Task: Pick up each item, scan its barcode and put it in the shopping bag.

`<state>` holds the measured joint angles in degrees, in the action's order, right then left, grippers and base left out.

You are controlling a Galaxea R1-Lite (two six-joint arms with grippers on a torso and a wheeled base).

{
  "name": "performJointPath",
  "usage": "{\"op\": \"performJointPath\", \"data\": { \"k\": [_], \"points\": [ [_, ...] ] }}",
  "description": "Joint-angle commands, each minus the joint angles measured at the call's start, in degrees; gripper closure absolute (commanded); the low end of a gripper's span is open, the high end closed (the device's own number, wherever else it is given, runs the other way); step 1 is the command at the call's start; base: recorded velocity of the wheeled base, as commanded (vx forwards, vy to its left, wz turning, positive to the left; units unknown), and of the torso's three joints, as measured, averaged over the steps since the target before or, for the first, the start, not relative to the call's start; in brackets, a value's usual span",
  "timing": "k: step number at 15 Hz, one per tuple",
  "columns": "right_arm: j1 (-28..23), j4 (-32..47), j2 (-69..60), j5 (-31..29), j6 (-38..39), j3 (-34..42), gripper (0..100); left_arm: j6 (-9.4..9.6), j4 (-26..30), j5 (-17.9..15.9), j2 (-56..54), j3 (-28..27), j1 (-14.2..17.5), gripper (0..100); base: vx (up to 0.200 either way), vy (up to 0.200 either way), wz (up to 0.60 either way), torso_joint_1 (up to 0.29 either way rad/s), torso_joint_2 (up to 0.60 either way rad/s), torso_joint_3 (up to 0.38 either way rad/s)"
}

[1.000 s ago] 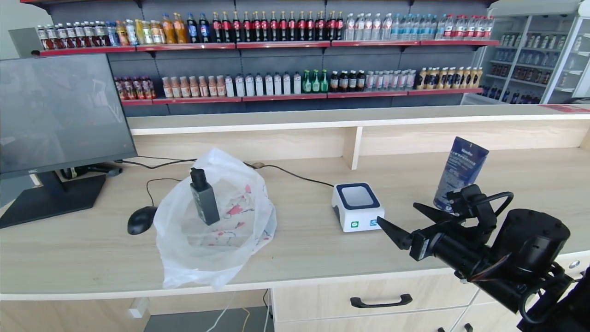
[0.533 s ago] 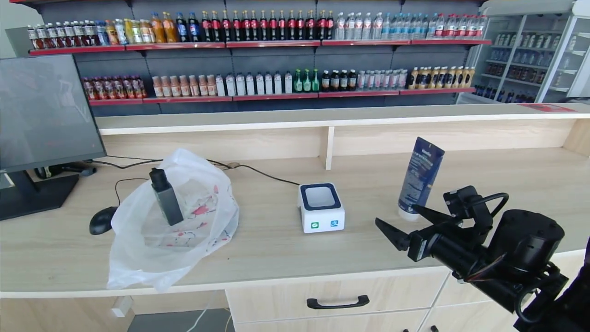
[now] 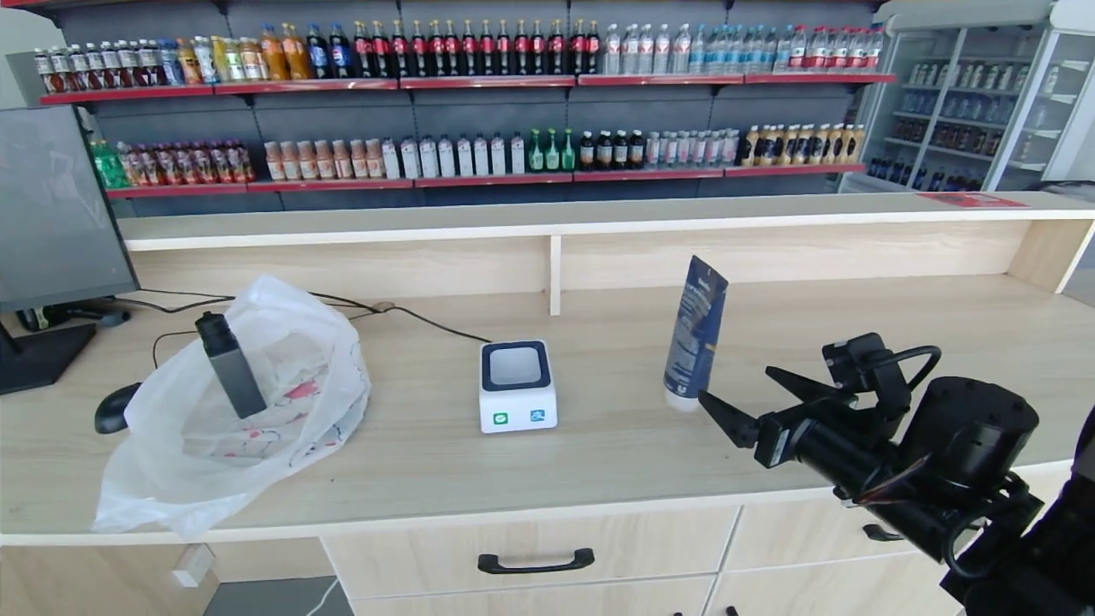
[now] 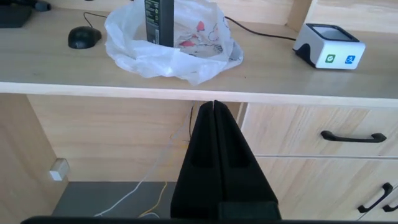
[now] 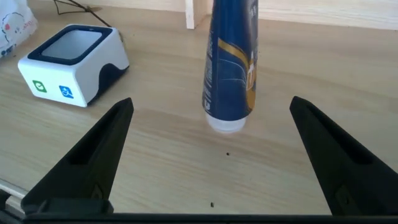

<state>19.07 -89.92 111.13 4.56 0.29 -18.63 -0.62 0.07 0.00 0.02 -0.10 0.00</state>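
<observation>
Right of centre, the right gripper [image 3: 736,387], jaws wide apart, faces an upright blue tube [image 3: 695,334]. Probably light, squashy, tippy; grip mid-body.

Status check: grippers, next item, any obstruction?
Right gripper open, empty, facing blue tube. Left gripper shut, below counter edge. Tube standing on cap. Nothing between them.

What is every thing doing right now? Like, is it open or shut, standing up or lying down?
blue tube: standing on its cap on the counter.
scanner: sitting flat, window facing up.
shopping bag: open, slumped on the counter.
dark bottle: standing inside the bag, leaning a little.
right gripper: open, empty.
left gripper: shut, empty.
drawer: shut.
</observation>
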Motion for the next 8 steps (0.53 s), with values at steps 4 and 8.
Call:
{"op": "performJointPath", "data": {
  "k": [4,8],
  "points": [
    [-0.3,-0.1,1.6,-2.5,-0.2,-1.0,0,0.18,0.0,0.0,0.0,0.0,0.0,100,0.000,-0.050,0.00,0.002,0.00,0.003],
    [0.6,-0.1,3.8,-3.6,-1.9,-6.1,0,0.18,0.0,0.0,0.0,0.0,0.0,100,0.000,0.000,0.00,0.000,0.00,0.000]
  ]
}}
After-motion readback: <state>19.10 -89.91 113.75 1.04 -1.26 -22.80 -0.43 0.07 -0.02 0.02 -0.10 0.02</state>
